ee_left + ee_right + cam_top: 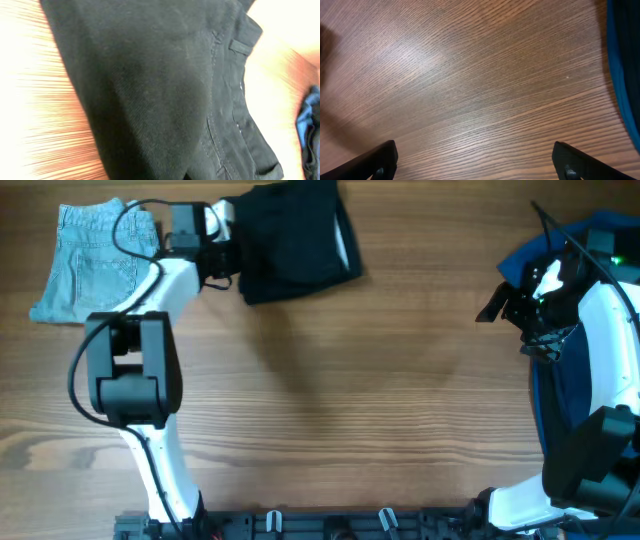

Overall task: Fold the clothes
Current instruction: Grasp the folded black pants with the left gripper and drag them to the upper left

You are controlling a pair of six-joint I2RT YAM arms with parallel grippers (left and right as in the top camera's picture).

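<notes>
A folded black garment (295, 240) lies at the table's far middle. My left gripper (225, 258) is at its left edge. In the left wrist view the black garment (165, 85) fills the middle of the frame with its seams and a belt loop showing, and it covers my fingers; the gripper appears shut on it. A folded light-blue denim piece (90, 260) lies at the far left. My right gripper (480, 165) is open and empty above bare wood, at the right side (500, 305). A blue garment (540, 250) lies under the right arm.
The blue garment shows at the right edge of the right wrist view (625, 75) and at the right edge of the left wrist view (310, 130). The wooden table (350, 400) spreads between the arms. Cables run over the denim piece.
</notes>
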